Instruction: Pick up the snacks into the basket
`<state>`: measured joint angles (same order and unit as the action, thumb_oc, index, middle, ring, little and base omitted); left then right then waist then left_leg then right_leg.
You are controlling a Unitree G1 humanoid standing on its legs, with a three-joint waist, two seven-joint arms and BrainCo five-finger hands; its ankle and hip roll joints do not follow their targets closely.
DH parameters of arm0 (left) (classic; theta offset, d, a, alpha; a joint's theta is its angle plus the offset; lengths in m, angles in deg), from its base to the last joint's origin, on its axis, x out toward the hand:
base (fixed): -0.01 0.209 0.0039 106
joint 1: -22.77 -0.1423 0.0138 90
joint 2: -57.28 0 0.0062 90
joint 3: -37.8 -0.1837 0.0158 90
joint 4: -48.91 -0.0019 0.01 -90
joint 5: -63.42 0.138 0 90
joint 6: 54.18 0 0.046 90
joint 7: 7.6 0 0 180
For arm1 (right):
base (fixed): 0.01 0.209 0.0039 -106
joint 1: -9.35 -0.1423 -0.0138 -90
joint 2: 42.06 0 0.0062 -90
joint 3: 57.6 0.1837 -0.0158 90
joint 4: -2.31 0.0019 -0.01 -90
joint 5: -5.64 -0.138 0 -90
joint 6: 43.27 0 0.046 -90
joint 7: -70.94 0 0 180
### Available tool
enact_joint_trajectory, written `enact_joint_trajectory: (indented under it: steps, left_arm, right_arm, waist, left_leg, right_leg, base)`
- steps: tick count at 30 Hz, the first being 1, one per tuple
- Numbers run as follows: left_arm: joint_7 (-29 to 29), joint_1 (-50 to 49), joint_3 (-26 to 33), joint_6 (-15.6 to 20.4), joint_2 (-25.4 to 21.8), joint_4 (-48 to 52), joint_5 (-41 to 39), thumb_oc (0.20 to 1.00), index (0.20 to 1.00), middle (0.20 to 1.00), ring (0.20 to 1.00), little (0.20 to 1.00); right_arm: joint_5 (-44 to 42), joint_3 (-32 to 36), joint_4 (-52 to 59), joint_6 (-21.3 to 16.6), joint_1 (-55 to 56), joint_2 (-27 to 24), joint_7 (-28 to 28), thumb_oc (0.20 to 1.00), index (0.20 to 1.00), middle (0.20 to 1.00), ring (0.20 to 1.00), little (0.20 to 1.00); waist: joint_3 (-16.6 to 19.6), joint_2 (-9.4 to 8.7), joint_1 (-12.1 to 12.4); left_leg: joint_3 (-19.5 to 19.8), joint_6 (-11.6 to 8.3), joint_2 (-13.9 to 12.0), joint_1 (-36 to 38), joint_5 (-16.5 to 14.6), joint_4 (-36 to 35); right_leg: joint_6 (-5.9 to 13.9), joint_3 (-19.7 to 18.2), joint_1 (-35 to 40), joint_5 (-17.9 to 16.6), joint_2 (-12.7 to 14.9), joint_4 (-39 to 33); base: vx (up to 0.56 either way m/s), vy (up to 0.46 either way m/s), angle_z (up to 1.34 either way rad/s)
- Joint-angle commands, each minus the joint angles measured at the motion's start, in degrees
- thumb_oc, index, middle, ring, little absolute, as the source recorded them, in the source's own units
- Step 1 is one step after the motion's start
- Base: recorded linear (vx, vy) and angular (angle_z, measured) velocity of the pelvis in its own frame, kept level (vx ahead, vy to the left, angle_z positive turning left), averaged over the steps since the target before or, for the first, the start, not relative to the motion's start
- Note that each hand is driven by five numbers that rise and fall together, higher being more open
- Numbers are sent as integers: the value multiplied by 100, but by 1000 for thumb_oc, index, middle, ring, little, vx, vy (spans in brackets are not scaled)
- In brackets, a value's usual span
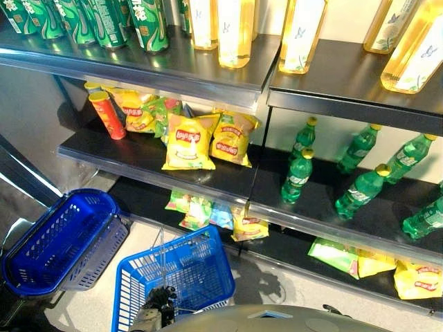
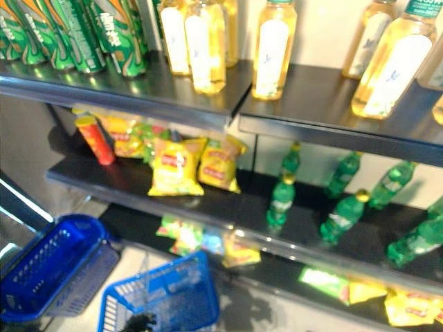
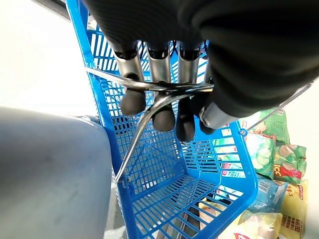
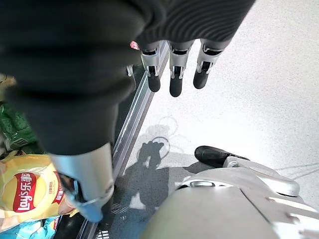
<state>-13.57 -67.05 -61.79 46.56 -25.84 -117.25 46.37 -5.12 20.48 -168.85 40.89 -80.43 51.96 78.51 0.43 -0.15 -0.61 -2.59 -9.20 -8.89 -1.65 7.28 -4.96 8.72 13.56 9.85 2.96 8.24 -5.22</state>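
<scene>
A light blue mesh basket (image 1: 181, 271) hangs low in front of the shelves, with nothing in it. My left hand (image 3: 159, 69) is shut on its two wire handles (image 3: 149, 87), and it shows at the basket's near rim as the left hand (image 1: 158, 306). Two yellow chip bags (image 1: 188, 142) stand on the middle shelf beside a red tube can (image 1: 109, 114) and green and yellow bags (image 1: 149, 111). More snack bags (image 1: 208, 214) lie on the bottom shelf. My right hand (image 4: 175, 64) hangs open over the floor by the bottom shelf's edge, near a yellow chip bag (image 4: 22, 191).
A darker blue basket (image 1: 62, 238) sits on a stack at the left. Green bottles (image 1: 360, 194) fill the right half of the middle shelf. Yellow drink bottles (image 1: 235, 28) and green cans (image 1: 104, 21) line the top shelf. Further snack bags (image 1: 374, 266) lie at bottom right.
</scene>
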Motion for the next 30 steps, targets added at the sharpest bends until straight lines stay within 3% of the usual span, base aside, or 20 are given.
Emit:
enact_joint_trajectory:
  steps: [1, 23, 30]
  left_arm:
    - [81, 92, -1, 106, 116, -534, 47, 200, 200, 200, 200, 200]
    - [60, 34, 38, 166, 103, -517, 9, 200, 200, 200, 200, 200]
    - [0, 36, 111, 234, 17, -385, -41, 200, 200, 200, 200, 200]
  right_arm:
    - [61, 69, -240, -122, -333, 66, 10, 1000, 1000, 1000, 1000, 1000]
    - [62, 87, -244, -139, -324, 66, 26, 1000, 1000, 1000, 1000, 1000]
    - [89, 65, -185, -152, -380, 2, 60, 1000, 1000, 1000, 1000, 1000]
  waist:
    - [-98, -121, 151]
    - [-144, -170, 171]
    - [-306, -234, 232]
  left_leg:
    - [-23, 385, 177, 134, -346, -4]
    - [-32, 397, 166, 137, -356, -4]
    - [7, 447, 165, 56, -299, -4]
  right_leg:
    - [105, 109, -506, -689, 46, 22]
    - [98, 82, -534, -682, 16, 22]
    - [91, 123, -600, -697, 5, 22]
  base:
    - [0, 0, 0]
    - [0, 0, 0]
    - [-4, 0, 0]
